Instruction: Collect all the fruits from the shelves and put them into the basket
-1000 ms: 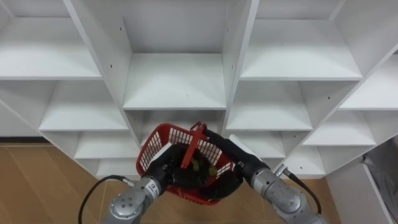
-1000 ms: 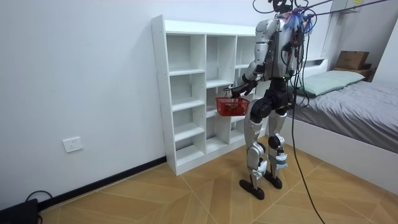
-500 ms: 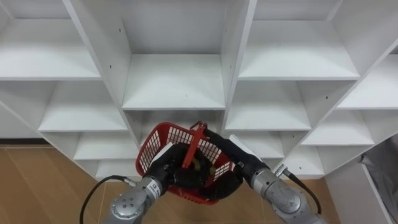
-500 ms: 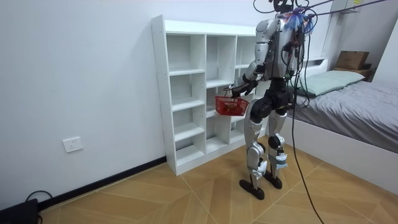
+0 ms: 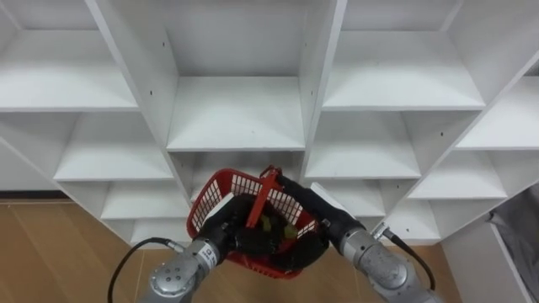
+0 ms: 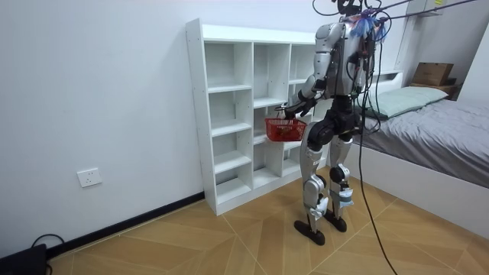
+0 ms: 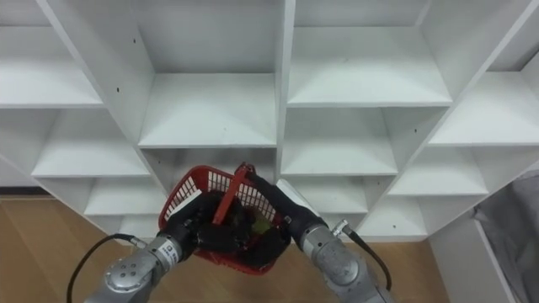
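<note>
I hold a red plastic basket point(image 5: 221, 192) in my left hand at waist height, in front of the white closet point(image 5: 236, 109). Its red handle point(image 5: 263, 194) lies across the top. My left hand point(image 5: 221, 234) grips the basket's red handle, with fingers curled inside. Along the right rim my right hand point(image 5: 313, 215) lies open against the basket. Something greenish-yellow, perhaps fruit point(image 5: 271, 222), lies at the bottom between dark shapes. In the room view I stand upright facing the closet, the basket point(image 6: 285, 129) held out before me.
The closet's upright panels point(image 5: 324, 76) and white shelves point(image 5: 396, 88) are close ahead. Wooden floor point(image 5: 59, 252) shows at lower left. In the room view a bed point(image 6: 435, 145) stands at the right, behind me, and a white wall point(image 6: 99, 107) is at the left.
</note>
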